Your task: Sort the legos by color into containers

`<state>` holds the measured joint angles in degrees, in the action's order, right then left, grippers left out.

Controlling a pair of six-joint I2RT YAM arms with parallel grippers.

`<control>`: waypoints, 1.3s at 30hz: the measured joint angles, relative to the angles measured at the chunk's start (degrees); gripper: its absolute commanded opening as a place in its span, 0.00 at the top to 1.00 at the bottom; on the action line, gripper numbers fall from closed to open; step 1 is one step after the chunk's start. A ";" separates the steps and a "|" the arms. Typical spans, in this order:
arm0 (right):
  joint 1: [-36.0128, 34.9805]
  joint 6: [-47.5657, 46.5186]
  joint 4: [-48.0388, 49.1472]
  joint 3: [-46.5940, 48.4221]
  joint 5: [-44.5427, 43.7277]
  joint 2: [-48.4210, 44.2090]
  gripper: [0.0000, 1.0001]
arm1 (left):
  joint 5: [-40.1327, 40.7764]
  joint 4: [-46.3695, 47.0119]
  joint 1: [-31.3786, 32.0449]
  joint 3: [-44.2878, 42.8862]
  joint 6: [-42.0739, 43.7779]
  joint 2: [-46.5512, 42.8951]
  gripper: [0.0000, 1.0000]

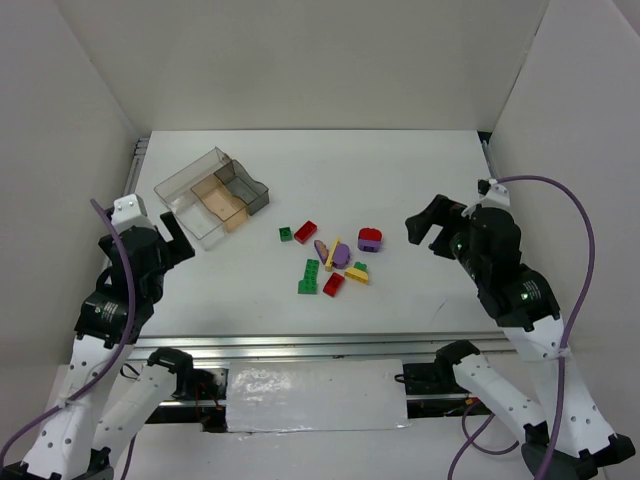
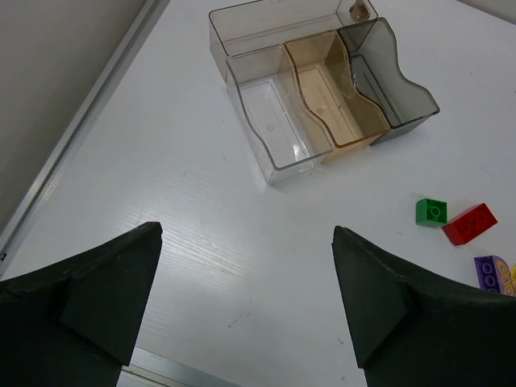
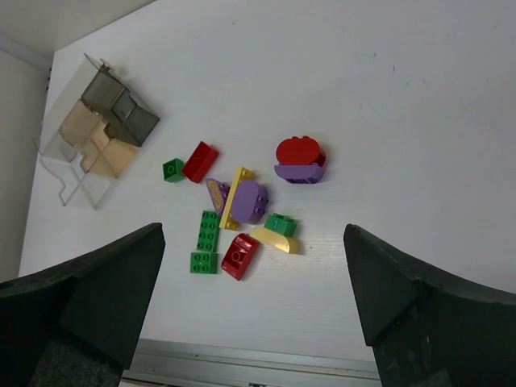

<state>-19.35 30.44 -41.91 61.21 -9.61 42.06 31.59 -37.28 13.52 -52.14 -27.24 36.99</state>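
Tray (image 1: 190, 182) on the table (image 1: 420, 170) at the far left, legos (image 1: 340, 255) in a bunch near the middle, right of the tray

Glossy plastic legos (image 3: 242, 214), clear tray (image 2: 314, 97) — matt, seemingly smooth table (image 1: 400, 180)

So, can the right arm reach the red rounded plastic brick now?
Probably yes: the open right gripper hovers near the red rounded plastic brick, which sits against a purple one, apart from the other bricks, nothing between them.
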 measured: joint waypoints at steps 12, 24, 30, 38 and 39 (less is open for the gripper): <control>-15.19 2.14 2.47 4.85 -0.46 12.79 0.00 | -0.22 0.02 -0.02 0.00 -0.02 0.26 0.00; -34.51 11.52 4.35 19.45 -11.78 59.49 0.08 | -1.01 0.07 -0.35 0.00 0.02 1.51 0.00; -35.71 14.25 4.52 19.34 -11.63 65.26 0.10 | -1.95 0.09 -0.37 0.00 0.07 1.66 0.00; -39.36 17.18 5.31 16.81 -12.00 65.51 0.16 | -2.54 0.46 -0.37 0.00 0.07 2.16 0.00; -39.76 17.51 5.31 16.76 -11.98 65.81 0.16 | -2.58 0.46 -0.37 0.00 0.07 2.16 0.00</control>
<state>-59.11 47.94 -36.60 77.97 -21.58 107.87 29.02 -36.82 13.15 -52.14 -27.18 39.16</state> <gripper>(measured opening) 0.844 0.994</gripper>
